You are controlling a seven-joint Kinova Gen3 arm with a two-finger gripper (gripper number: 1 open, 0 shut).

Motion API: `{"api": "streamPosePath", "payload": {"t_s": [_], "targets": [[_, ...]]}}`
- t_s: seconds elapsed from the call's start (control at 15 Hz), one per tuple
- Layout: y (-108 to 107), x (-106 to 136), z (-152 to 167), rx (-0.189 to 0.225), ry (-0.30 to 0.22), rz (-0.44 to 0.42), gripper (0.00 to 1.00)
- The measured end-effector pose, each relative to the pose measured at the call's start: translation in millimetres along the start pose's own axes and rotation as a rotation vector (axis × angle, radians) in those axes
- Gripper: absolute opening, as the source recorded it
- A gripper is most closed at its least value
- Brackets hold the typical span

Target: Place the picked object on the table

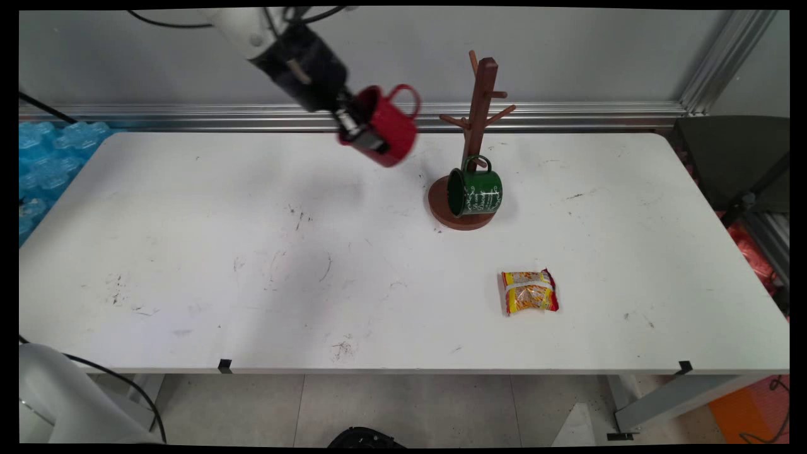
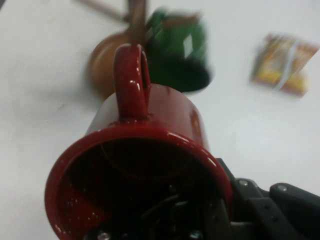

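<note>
The tool (image 1: 360,129) hangs above the far part of the bench (image 1: 189,252), at about 11 o'clock from the bench's middle, and it has a red mug (image 1: 386,126) in its grip. One finger goes inside the mug's mouth and the other lies against the outer wall, so the jaws are closed on the rim rather than spread wide. The mug is tipped on its side, well clear of the bench top: its mouth faces back toward the arm and its closed bottom points away, down and to the right in the main view. Its handle (image 1: 406,99) stands on the upper side.

From the mug, the wooden mug stand (image 1: 477,107) lies at about 3 o'clock, near but apart from it. The mug's long axis points roughly toward the stand's lower part. In the hand view the handle (image 2: 131,82) lines up almost straight under the stand's post (image 2: 137,15), with the stand's round base just beyond it.

A green mug (image 1: 476,192) already hangs by its handle from a low peg, mouth to the left, just over the base (image 1: 441,211). A yellow and red snack packet (image 1: 529,292) lies flat on the bench at about 5 o'clock from the stand, well apart from the tool.
</note>
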Motion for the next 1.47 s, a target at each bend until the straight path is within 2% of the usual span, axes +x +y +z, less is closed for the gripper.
{"api": "streamPosePath", "payload": {"t_s": [0.33,0.73,1.0,1.47], "targets": [[-39,-28,-1,0.102,-0.153,0.1,0.0],[-69,-42,23,0.177,-0.297,0.196,0.0],[-79,-50,44,0.191,-0.392,0.238,0.0],[-89,-66,68,0.169,-0.517,0.302,0.0]]}}
